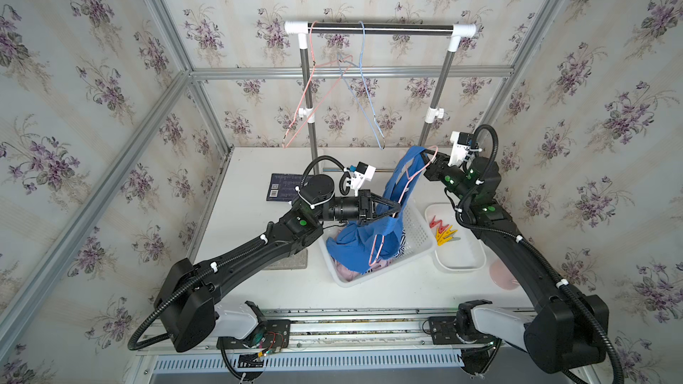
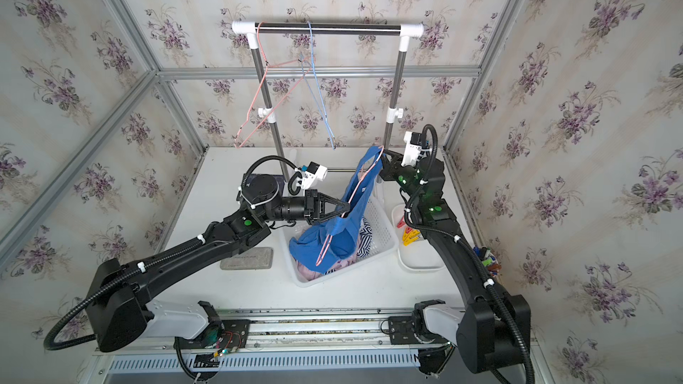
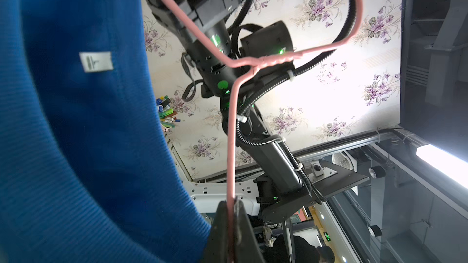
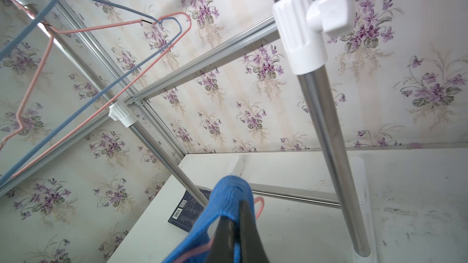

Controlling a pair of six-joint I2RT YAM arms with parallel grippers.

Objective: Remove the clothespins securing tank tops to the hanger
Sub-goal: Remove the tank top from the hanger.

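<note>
Left gripper clenched on hanger wire, right gripper pinching blue top strap at its 1 o'clock end, both above basket. Pins sit in tray at basket's 3 o'clock; none seen on hanger — looks nearly done, top not yet off it

A robotics lab cell dressed up as a home laundry corner: floral wallpaper panels set in an aluminium frame enclose a white surface, a small garment rack and two black robot arms mounted on a metal rail.
</note>
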